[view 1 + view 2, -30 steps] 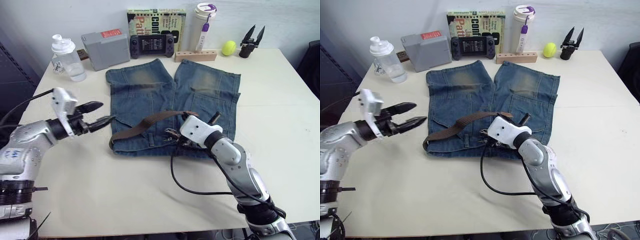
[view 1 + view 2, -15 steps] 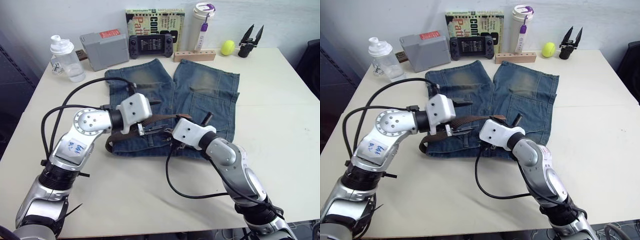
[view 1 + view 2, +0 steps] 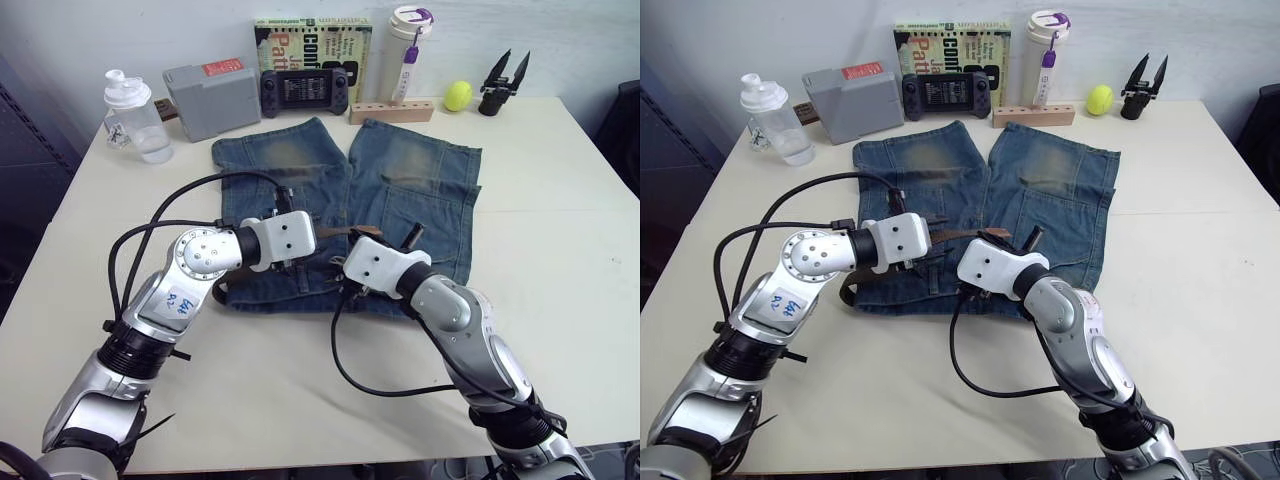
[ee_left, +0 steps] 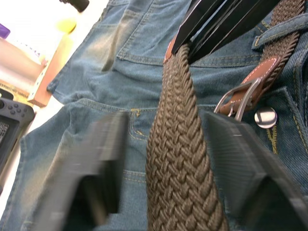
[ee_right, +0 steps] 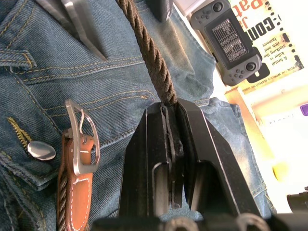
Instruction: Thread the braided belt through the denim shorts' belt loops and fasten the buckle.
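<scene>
The denim shorts lie flat on the table, waistband toward me. The braided belt runs across the waistband, and its silver buckle rests beside the shorts' metal button. A belt loop crosses the strap near there. My right gripper is shut on the belt, holding it well above the denim, with the buckle lying next to it. My left gripper is open and straddles the same raised strap close to the right gripper, one finger on each side and apart from the weave.
Along the table's far edge stand a water bottle, a grey box, a game console, a book, a tumbler, a wooden block, a tennis ball and a spare black gripper.
My left arm swung in from the table's left side to the waistband and now straddles the belt beside the right gripper. The right gripper kept its hold and barely moved.
</scene>
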Controlling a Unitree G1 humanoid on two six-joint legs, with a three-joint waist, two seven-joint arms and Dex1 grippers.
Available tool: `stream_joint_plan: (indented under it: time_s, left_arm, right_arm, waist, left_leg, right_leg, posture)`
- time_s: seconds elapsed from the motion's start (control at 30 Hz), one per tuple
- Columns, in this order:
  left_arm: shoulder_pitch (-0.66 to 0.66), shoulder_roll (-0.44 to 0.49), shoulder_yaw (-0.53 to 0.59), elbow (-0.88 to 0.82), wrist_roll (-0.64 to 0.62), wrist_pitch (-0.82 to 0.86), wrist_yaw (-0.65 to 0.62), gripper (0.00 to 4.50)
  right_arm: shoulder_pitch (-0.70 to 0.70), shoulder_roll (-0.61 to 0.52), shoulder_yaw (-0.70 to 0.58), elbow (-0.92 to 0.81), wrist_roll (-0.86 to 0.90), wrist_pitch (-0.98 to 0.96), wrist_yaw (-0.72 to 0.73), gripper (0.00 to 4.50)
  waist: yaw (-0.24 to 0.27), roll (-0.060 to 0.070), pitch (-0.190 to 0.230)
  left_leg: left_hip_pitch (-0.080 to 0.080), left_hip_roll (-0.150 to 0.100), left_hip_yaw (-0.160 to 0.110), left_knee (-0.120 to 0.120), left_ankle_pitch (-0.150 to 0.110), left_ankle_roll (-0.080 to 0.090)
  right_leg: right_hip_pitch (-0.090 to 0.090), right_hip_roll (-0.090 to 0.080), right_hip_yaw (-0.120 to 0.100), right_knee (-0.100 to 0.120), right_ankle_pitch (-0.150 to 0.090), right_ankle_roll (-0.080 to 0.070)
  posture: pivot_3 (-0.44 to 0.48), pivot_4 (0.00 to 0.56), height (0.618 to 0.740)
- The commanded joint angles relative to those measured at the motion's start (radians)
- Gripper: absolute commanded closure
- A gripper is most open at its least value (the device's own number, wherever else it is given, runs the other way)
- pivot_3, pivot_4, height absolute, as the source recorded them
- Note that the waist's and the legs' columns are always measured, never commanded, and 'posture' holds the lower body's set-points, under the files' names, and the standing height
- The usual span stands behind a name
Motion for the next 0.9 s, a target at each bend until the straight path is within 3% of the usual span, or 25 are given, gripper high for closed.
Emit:
stream_joint_plan:
  time_s: [0.03,0.1,0.6,0.73,0.9]
  left_arm:
    - [0.037,-0.017,0.045,-0.046,0.006,-0.064,0.017,3.84]
    - [0.063,-0.005,0.053,-0.058,0.016,-0.078,0.019,4.44]
    - [0.233,0.023,0.182,-0.081,0.155,-0.217,0.183,4.44]
    - [0.300,0.042,0.226,-0.092,0.171,-0.272,0.212,4.50]
    - [0.430,0.123,0.332,-0.066,0.146,-0.403,0.199,4.50]
  right_arm:
    - [-0.001,0.007,-0.009,-0.041,0.000,-0.011,-0.006,4.50]
    - [0.002,0.008,-0.011,-0.044,0.001,-0.006,-0.006,4.50]
    - [0.011,0.034,-0.031,-0.080,0.064,-0.011,0.002,4.50]
    - [0.030,0.074,-0.057,-0.111,0.118,0.034,-0.001,3.07]
    - [0.057,0.120,-0.177,-0.173,0.269,0.108,0.033,0.64]
  waist:
    - [0.000,0.000,0.000]
    - [-0.001,0.000,0.000]
    - [-0.001,0.000,0.000]
    - [-0.001,0.000,0.000]
    - [0.000,0.000,0.000]
  left_leg:
    - [0.000,0.000,0.000,0.000,0.000,0.000]
    - [0.000,0.000,0.000,0.000,0.000,0.000]
    - [0.000,0.000,-0.001,0.001,0.000,0.000]
    - [0.000,0.000,-0.001,0.001,0.000,0.000]
    - [0.000,0.001,0.000,0.000,0.000,0.000]
  right_leg:
    - [0.000,0.000,0.000,0.000,0.000,0.000]
    - [0.000,0.000,0.000,0.000,0.000,0.000]
    - [0.000,0.000,0.000,0.001,0.000,0.000]
    - [0.000,0.000,0.000,0.001,0.000,0.000]
    - [0.000,0.000,0.000,0.001,0.000,0.000]
  posture:
    - [0.000,0.150,0.726]
    - [0.000,0.150,0.726]
    - [0.000,0.150,0.726]
    - [0.000,0.150,0.726]
    - [0.000,0.150,0.726]
